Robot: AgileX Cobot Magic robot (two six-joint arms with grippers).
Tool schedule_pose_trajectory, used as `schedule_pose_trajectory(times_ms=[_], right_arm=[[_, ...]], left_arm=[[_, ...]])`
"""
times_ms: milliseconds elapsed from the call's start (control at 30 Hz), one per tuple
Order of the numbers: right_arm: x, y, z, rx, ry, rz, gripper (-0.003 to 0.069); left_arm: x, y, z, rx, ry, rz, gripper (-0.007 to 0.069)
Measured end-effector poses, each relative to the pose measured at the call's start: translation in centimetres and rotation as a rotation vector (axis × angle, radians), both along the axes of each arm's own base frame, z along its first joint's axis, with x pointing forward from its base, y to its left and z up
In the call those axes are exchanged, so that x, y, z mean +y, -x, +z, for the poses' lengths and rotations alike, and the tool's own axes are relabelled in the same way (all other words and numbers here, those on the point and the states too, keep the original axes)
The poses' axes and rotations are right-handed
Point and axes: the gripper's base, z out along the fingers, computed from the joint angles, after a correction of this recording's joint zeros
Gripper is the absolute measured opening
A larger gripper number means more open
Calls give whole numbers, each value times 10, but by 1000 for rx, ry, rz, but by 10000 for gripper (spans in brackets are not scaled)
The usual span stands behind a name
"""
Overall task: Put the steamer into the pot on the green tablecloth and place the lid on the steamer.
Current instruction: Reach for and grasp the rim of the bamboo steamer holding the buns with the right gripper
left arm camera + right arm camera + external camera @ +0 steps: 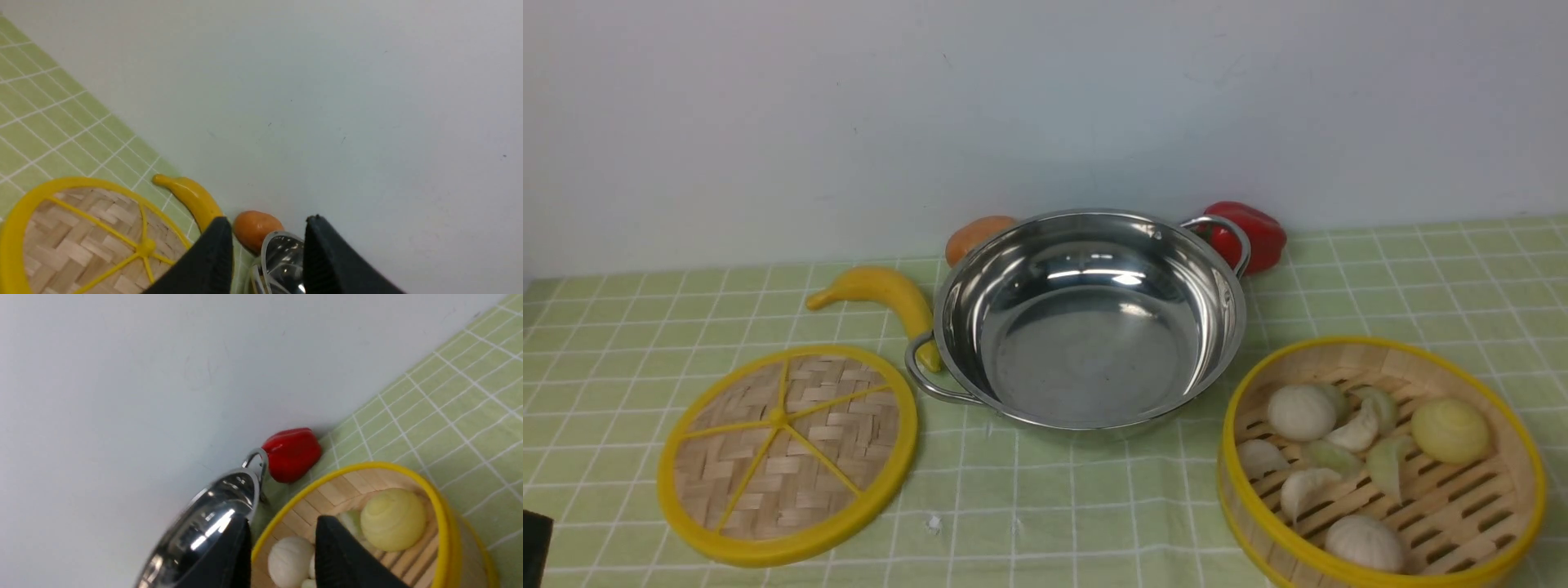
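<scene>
The shiny pot (1086,318) stands empty mid-table on the green tablecloth (1094,506). The steamer (1515,457), with garlic and other vegetables on its slatted floor, sits on the cloth to the pot's right. The flat woven lid (786,453) lies on the cloth to the pot's left. Neither gripper shows in the front view. In the left wrist view my left gripper (267,222) hangs open and empty, near the lid (81,241) and the pot's rim (282,257). In the right wrist view my right gripper (284,520) is open and empty, between the pot (204,531) and the steamer (445,522).
A banana (882,296) lies by the pot's left handle, an orange fruit (976,235) behind the pot and a red pepper (1254,233) by its right handle. A pale wall rises close behind them. A dark corner (535,547) shows at the lower left.
</scene>
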Motion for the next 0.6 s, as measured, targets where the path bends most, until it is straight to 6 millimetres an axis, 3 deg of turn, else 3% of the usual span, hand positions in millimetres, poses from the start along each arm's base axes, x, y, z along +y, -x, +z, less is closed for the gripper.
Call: schedule_pose_trajectory(times_ms=[333, 400, 433, 467, 567, 600], right_arm=[[-1, 0, 5, -13, -463, -18, 243], [0, 0, 9, -18, -557, 3, 243], [0, 1, 10, -22, -552, 4, 243], [0, 3, 30, -84, -528, 15, 243], [-5, 13, 75, -244, -342, -15, 243], [-5, 14, 79, -253, -340, -14, 243]], left_arm=[[4, 6, 27, -315, 45, 38, 243], [7, 18, 49, -588, 65, 62, 243], [7, 18, 49, -588, 65, 62, 243], [8, 27, 64, -731, 57, 78, 243], [9, 37, 89, -825, 40, 97, 243], [9, 38, 94, -834, 35, 99, 243]])
